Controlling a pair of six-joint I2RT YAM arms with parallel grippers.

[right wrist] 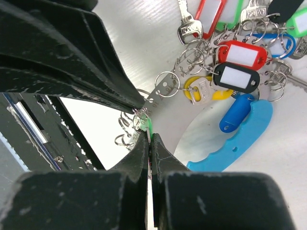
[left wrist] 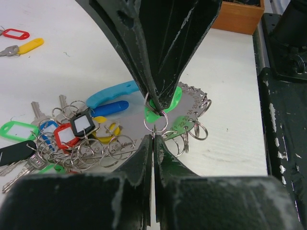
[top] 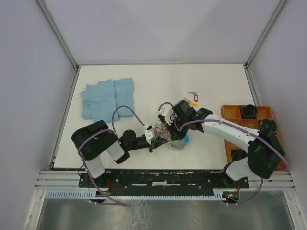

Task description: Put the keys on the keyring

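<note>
In the left wrist view my left gripper is shut on a small silver keyring, one of several rings on a numbered metal plate. My right gripper comes down from above onto the same ring. It is shut on a green-tagged key, seen up close in the right wrist view with the left gripper's fingertips just above it. From overhead both grippers meet at the bunch. Two loose keys, red-tagged and yellow-tagged, lie apart on the table.
A pile of tagged keys on rings lies left of the plate and a blue plastic handle right of it. An orange compartment tray stands at the right edge. A light blue cloth lies at the back left.
</note>
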